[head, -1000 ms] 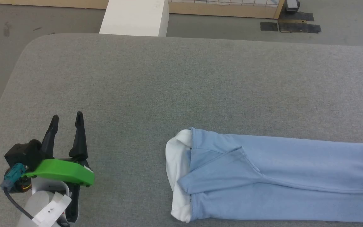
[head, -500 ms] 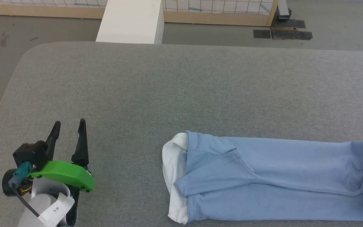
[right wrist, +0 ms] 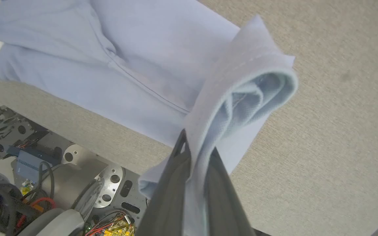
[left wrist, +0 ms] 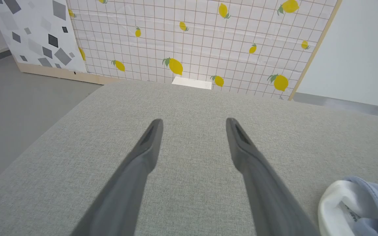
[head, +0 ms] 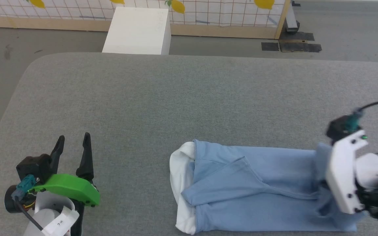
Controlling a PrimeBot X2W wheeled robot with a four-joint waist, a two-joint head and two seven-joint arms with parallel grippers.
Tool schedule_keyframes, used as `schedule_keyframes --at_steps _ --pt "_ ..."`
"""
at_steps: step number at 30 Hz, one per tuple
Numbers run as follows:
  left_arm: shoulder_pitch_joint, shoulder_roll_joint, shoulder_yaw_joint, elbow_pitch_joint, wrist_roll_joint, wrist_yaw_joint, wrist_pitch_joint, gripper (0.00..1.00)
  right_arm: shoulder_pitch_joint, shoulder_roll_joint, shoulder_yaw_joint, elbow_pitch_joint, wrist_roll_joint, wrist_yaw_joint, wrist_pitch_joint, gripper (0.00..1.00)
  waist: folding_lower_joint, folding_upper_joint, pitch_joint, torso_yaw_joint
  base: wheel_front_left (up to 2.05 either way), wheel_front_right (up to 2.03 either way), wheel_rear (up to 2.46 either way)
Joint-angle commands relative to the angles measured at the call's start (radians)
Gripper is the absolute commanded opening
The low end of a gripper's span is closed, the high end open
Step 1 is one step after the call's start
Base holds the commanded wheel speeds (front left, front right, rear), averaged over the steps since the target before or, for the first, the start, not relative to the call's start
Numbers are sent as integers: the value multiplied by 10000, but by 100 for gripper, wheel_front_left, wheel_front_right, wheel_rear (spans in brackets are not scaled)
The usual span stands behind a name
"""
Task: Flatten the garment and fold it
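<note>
While the garment (head: pixel 258 193) lies folded lengthwise near the front edge of the grey surface (head: pixel 176 98), white collar toward the robot's left, the right tool (right wrist: pixel 198 144) is clamped on its right-hand end, raised and curled over. Left tool (head: pixel 72 142) sits well apart from it, fingers spread, empty.

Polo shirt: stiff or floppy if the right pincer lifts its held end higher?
Likely floppy: the polo shirt droops in a soft loop over the right pincer. Probably light: a narrow pinch carries that end. The folded-in sleeve may slip open as it drags on the grey padded table.
</note>
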Motion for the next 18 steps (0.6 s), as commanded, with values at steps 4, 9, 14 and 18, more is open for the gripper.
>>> schedule_keyframes --at_steps 4,9,14,18 --pt "111 -59 -64 -23 -122 47 -4 100 -649 683 922 409 375 -15 -526 0 0 0 20 182 0 0 0" --pt "74 -111 -109 -26 -182 51 -64 100 -1217 1445 1850 1231 660 -15 -1468 0 0 0 119 387 0 0 0" --pt "-7 -199 -228 136 -272 18 -169 100 -1954 2692 3273 3276 504 -15 -3530 0 0 0 267 653 0 0 0" --pt "-98 -238 -309 217 -309 -33 -200 100 -2227 3057 3684 4352 379 -15 -4353 0 0 0 372 757 0 0 0"
